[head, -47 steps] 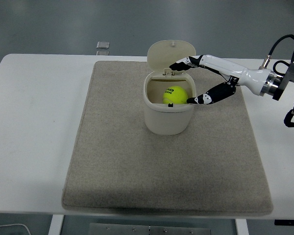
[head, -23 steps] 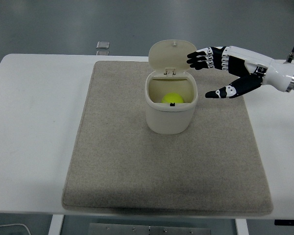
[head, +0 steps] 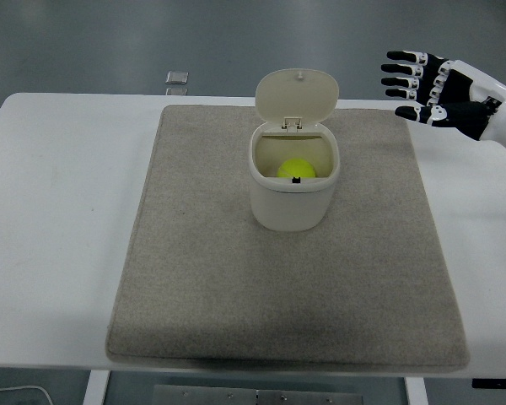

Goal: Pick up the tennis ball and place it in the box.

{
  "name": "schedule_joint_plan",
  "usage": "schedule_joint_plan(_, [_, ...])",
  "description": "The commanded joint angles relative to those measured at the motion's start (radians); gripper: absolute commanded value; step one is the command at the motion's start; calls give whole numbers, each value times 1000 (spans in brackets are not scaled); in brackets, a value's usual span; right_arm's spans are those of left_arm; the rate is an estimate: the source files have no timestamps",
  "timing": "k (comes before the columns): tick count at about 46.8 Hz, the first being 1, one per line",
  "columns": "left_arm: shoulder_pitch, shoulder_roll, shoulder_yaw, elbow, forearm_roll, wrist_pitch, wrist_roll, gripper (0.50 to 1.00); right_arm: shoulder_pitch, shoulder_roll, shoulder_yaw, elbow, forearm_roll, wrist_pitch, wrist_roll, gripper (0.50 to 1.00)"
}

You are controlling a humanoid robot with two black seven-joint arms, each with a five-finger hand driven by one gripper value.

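The tennis ball (head: 297, 168) is sitting inside the open lidded box (head: 293, 190), so placement looks done. The right hand (head: 438, 93) is hovering right of the box, fingers spread wide, holding nothing.

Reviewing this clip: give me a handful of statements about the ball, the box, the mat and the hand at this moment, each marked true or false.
1. The tennis ball lies inside the box. True.
2. The box's lid is closed. False: it stands hinged up at the back, leaving the opening uncovered.
3. The right hand grips the ball. False: its fingers are spread and hold nothing, up at the picture's right, clear of the box.
4. The box stands on the grey mat. True.
5. The left hand rests on the mat. False: no left hand shows in the view.
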Motion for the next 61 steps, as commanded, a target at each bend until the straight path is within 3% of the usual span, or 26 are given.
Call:
schedule_joint_plan(1, [0,0,0,0,0,0,0,992,-20,31,0,-20,61,-27,-22,911])
schedule_joint_plan(11, [0,0,0,0,0,0,0,992,-49,96,2,-56,271,-80,-153,911])
schedule_joint_plan(23, [0,0,0,0,0,0,0,992,-46,97,11,-65,439,-73,-253,911])
schedule_joint_plan(49, [0,0,0,0,0,0,0,992,-43,177,48,-119,520,-82,-268,911])
schedule_joint_plan(61, [0,0,0,0,0,0,0,992,-40,180,68,-140,505,-84,-268,913])
